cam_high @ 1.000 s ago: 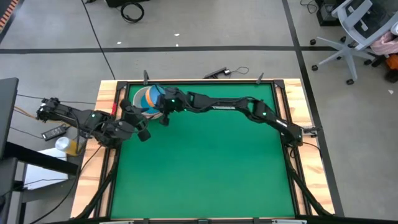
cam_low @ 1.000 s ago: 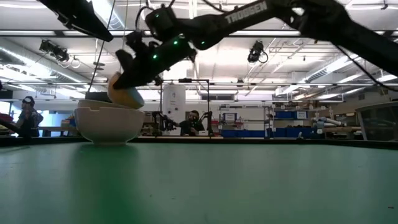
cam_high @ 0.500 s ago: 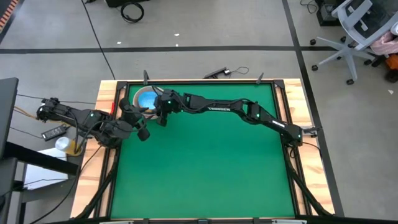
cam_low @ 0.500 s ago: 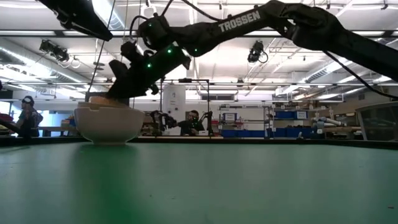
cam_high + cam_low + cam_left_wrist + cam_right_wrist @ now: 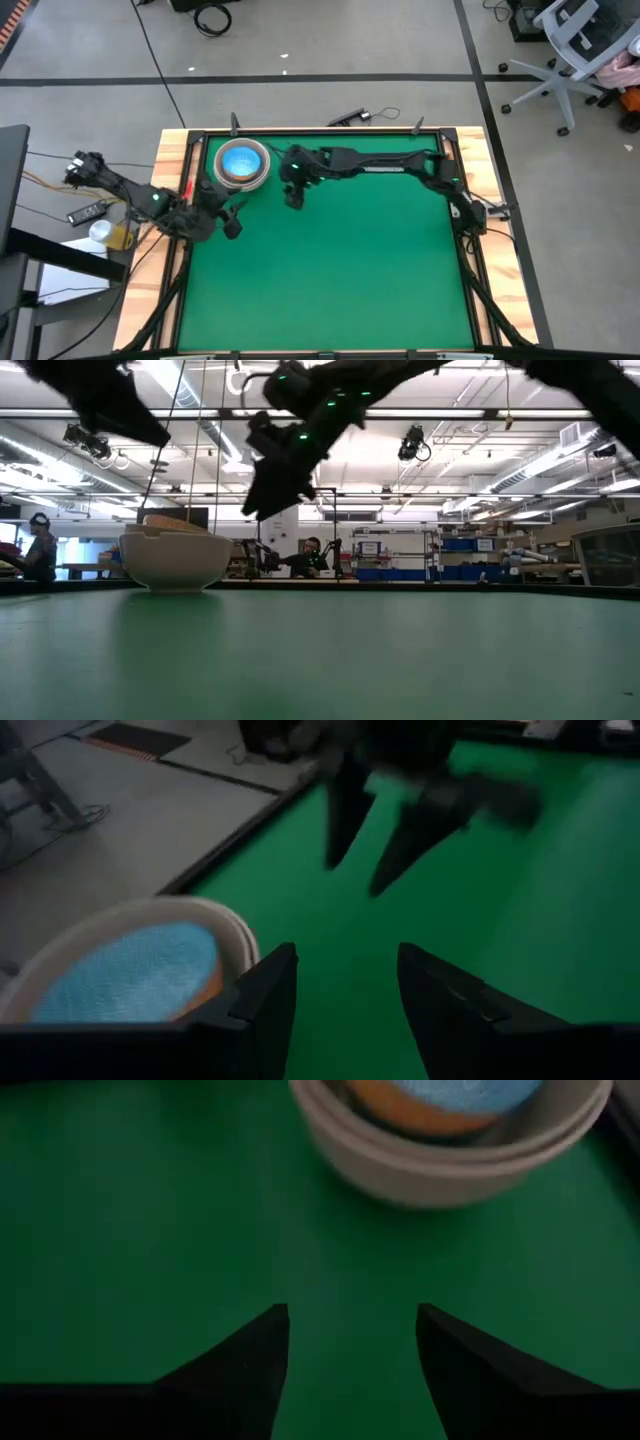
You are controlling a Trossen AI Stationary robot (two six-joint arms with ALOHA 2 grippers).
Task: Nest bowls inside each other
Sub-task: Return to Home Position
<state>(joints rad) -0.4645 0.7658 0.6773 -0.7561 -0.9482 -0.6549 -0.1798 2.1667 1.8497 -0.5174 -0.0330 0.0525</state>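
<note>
The bowls (image 5: 242, 163) stand nested in one stack on the green mat near the table's far left corner. The outer one is white (image 5: 175, 558). Peach-tan shows inside it, and the light blue speckled bowl (image 5: 140, 970) lies innermost. In the right wrist view the stack (image 5: 440, 1150) rests on its base. My right gripper (image 5: 293, 198) hangs open above the mat to the right of the stack, clear of it (image 5: 352, 1330). My left gripper (image 5: 230, 217) stays open on the stack's near side, also apart from it (image 5: 345, 990).
The green mat (image 5: 330, 270) lies bare over its middle, near and right parts. A wooden frame (image 5: 170, 200) borders the table. Cables and small items sit off the table's left edge (image 5: 95, 220). People stand in the room behind (image 5: 42, 550).
My right gripper brought the tilted light blue bowl down into the stack and let go. It opened, then drew back toward the table's right edge. The bowl now lies level inside the stack. My left arm has sunk a little.
</note>
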